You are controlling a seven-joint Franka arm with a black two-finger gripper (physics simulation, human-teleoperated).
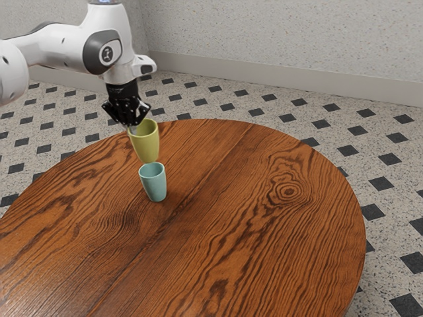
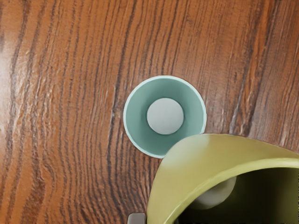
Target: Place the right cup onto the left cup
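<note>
Gotta say, this arm (image 1: 63, 47) is pretty slick: smooth white shells, all chunky and rounded. The landmark for me is the dark grey joint cap (image 1: 108, 67), with a little pale ringed logo on it. Above the cap there's a bluish band (image 1: 106, 2), and just beside it a stubby white knob (image 1: 144, 64) with a grey round bit. Below the cap it goes all black, down to a knobby, angular gripper (image 1: 133, 129).
</note>
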